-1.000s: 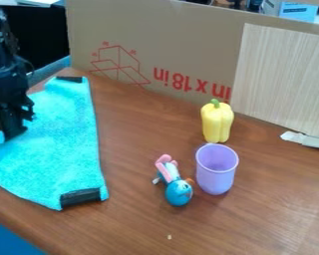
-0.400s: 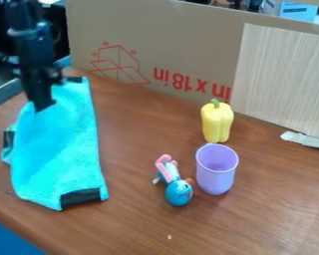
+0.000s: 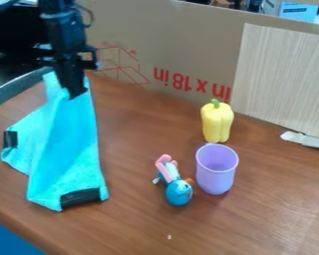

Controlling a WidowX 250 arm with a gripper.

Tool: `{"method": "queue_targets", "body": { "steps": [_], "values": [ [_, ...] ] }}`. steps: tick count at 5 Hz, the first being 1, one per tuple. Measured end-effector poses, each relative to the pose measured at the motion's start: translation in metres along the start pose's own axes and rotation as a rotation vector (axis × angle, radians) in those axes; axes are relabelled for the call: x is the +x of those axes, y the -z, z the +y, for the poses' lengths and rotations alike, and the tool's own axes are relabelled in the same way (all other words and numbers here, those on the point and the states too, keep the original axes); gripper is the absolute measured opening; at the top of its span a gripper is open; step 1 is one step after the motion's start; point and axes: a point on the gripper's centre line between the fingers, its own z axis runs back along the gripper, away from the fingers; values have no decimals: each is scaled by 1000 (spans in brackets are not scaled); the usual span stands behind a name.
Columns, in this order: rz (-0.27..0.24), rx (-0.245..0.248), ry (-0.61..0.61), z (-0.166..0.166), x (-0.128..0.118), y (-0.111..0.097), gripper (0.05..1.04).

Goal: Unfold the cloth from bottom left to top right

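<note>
- A purple cup (image 3: 216, 172) stands upright on the tabletop (image 3: 142, 219), well apart from the cloth; a yellow pepper (image 3: 217, 122) stands just behind it; whether those two touch, I cannot tell.
- A blue and pink toy (image 3: 177, 187) lies just left of the cup, between it and the cloth, nearest of the three to the cloth; a small pale crumb (image 3: 169, 237) lies nearer the camera.
- A cardboard sheet (image 3: 189, 35) with red print walls off the back, a pale panel (image 3: 285, 74) against its right part; a white scrap (image 3: 305, 140) lies by the panel's foot.
- The cloth (image 3: 66, 154), turquoise, is at the left of the tabletop, its upper part drawn up into a narrow peak under the gripper (image 3: 77, 93); one black patch (image 3: 80, 197) is at its near right corner, another (image 3: 10, 139) at its left edge.
- The arm comes in from the upper left and hangs nearly upright; the fingers are clenched on the cloth near its far end.
- The arm's base is out of view; the cloth's far end is partly hidden behind the gripper; the fingertips blend into dark shapes, hard to make out.
</note>
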Motion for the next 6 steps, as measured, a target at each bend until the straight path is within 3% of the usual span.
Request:
{"method": "queue_targets", "body": {
  "steps": [1, 2, 6],
  "values": [
    [-47, -7, 18, -23, 13, 2, 54],
    [-50, -23, 14, -45, 23, 18, 54],
    [-32, -113, -69, -116, 69, 43, 54]
  ]
}}
